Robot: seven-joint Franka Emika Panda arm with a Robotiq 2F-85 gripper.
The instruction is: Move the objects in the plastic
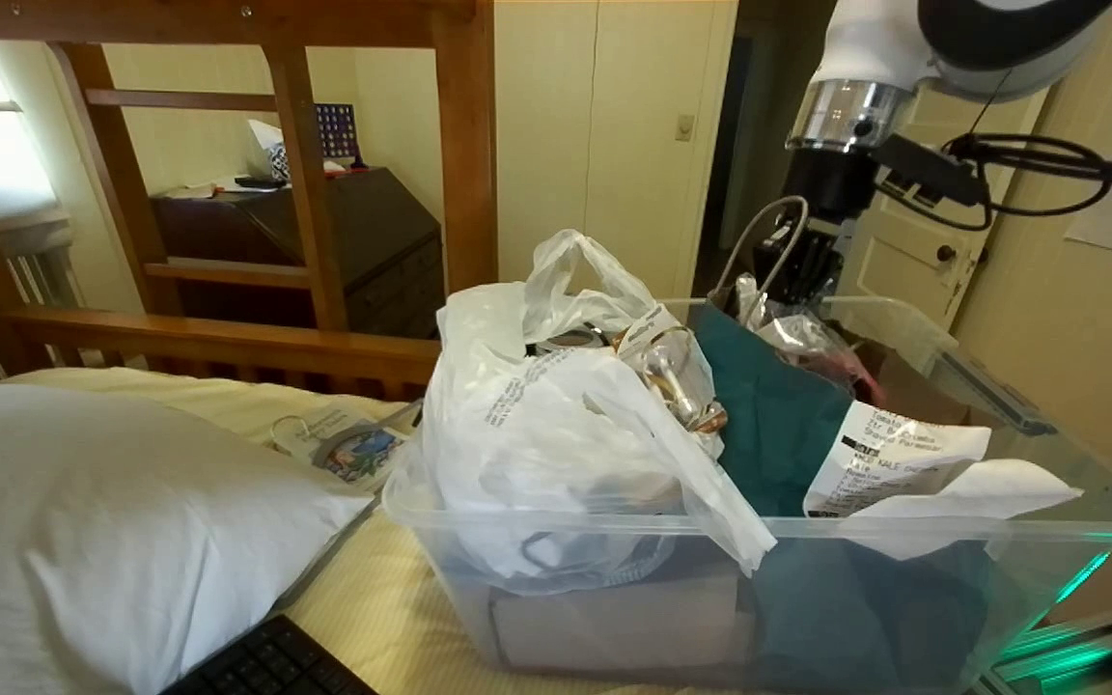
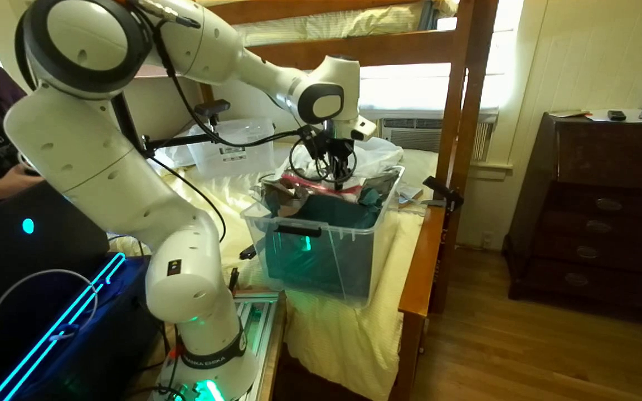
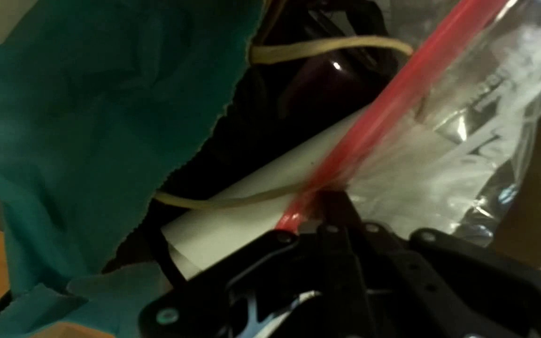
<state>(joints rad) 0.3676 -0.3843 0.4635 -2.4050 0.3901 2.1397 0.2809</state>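
The plastic, a crinkled white shopping bag (image 1: 556,434) with loop handles, sits in the clear storage tub (image 1: 1010,529) with things showing in its mouth. It also shows behind the gripper in an exterior view (image 2: 379,151). Beside it stands a teal paper bag (image 1: 768,415), which also shows in the wrist view (image 3: 87,117). My gripper (image 3: 320,199) points down into the paper bag's mouth, its fingers close together on a clear zip bag (image 3: 486,117) with a red strip. The fingertips are partly hidden by the zip bag. The gripper also shows in both exterior views (image 1: 797,290) (image 2: 339,182).
A long receipt (image 1: 894,463) hangs over the tub's near side. The paper bag's cord handle (image 1: 759,232) rises beside the gripper. A pillow (image 1: 122,531) and a keyboard (image 1: 271,666) lie on the bed. An empty-looking clear tub (image 2: 234,150) stands farther back. Bed posts (image 2: 466,111) rise nearby.
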